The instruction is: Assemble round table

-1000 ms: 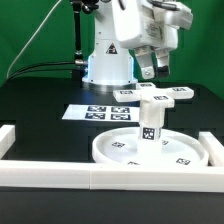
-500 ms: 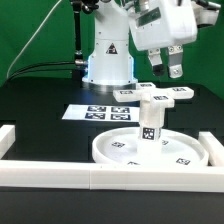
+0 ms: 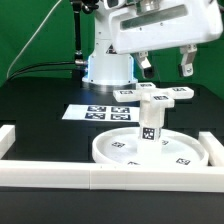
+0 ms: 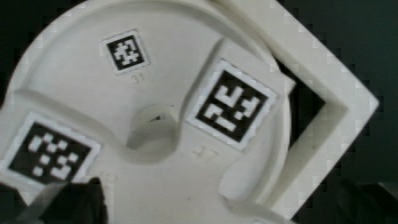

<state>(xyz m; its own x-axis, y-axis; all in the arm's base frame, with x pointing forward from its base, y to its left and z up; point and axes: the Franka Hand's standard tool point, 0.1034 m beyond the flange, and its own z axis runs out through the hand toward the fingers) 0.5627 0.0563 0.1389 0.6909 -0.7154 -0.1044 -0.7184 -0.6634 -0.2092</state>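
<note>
The large rimmed round disc (image 3: 120, 150) lies flat on the black table near the front. The short post (image 3: 150, 120) stands upright in its middle, tags on its side. The cross-shaped foot (image 3: 165, 95) lies flat on top of the post. My gripper (image 3: 167, 66) hangs above the foot with its two dark-tipped fingers wide apart and nothing between them. The wrist view looks down on the foot and the disc below it, with two tags on the foot's arms, one on the disc (image 4: 178, 60), and the post between the arms. A dark fingertip (image 4: 50, 200) shows at the frame edge.
The marker board (image 3: 100, 113) lies behind the disc towards the exterior view's left. White border rails run along the front (image 3: 90, 176), left (image 3: 8, 140) and right (image 3: 214, 146); one (image 4: 338, 95) shows in the wrist view. The robot base (image 3: 107, 65) stands at the back.
The hand has swung towards the exterior view's right and turned, so both fingers now hang side by side, spread wide. Disc, post and foot have not moved.
</note>
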